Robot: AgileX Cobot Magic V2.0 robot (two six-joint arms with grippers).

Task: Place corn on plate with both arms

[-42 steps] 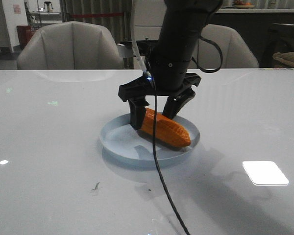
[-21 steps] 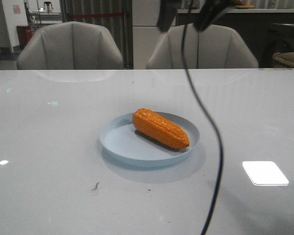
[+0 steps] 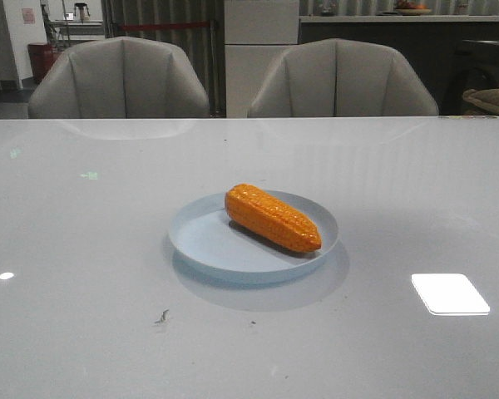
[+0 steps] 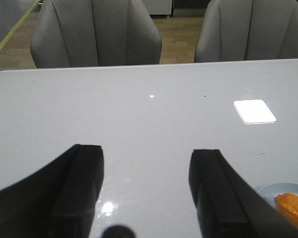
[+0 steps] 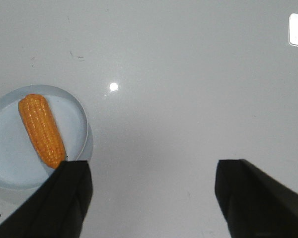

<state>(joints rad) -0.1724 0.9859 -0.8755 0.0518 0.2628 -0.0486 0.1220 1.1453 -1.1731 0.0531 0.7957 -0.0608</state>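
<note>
The orange corn [image 3: 272, 218] lies on its side inside the pale blue plate [image 3: 200, 241] at the middle of the table, its blunt tapered end toward the front right. No arm shows in the front view. In the right wrist view the corn [image 5: 41, 129] rests in the plate [image 5: 10, 163], and my right gripper [image 5: 151, 168] hangs high above the bare table beside the plate, open and empty. In the left wrist view my left gripper [image 4: 146, 153] is open and empty over bare table, with the corn [image 4: 293, 210] and plate rim [image 4: 273, 191] at the frame's corner.
Two grey chairs [image 3: 121, 79] [image 3: 341, 79] stand behind the far table edge. A bright reflection [image 3: 449, 293] lies on the glossy white tabletop [image 3: 83, 249] at the front right. Small dark marks [image 3: 161, 317] dot the surface in front of the plate.
The arm that stood over the corn with open fingers has risen and left the front view along with its cable. The corn stays on the plate unmoved.
</note>
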